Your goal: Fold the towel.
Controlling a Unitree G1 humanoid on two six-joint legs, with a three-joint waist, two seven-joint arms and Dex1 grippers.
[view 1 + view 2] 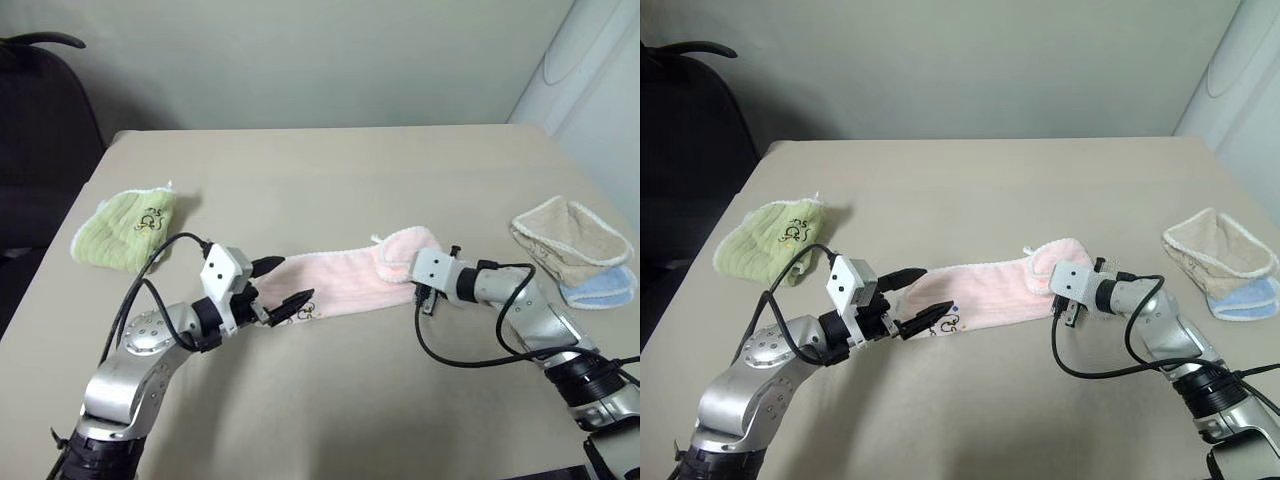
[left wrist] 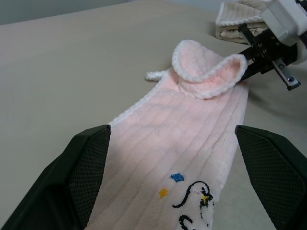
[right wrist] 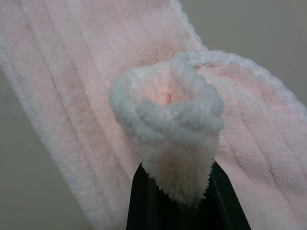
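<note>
The towel [image 1: 340, 285] is a pale pink strip with a white trimmed edge, lying lengthwise across the middle of the table. Its embroidered motif [image 2: 196, 201] sits at the left end, and a small white loop [image 2: 154, 75] pokes out near the right end. My left gripper [image 1: 290, 283] is open, its two black fingers [image 2: 86, 167] straddling the left end just above the cloth. My right gripper [image 3: 177, 189] is shut on the towel's right end, which is lifted and curled back over the strip [image 2: 206, 72].
A light green towel [image 1: 130, 228] lies at the table's far left. A cream-beige towel [image 1: 570, 240] rests on a light blue cloth [image 1: 605, 290] at the right edge. A dark chair [image 1: 40, 120] stands beyond the left edge of the table [image 1: 330, 160].
</note>
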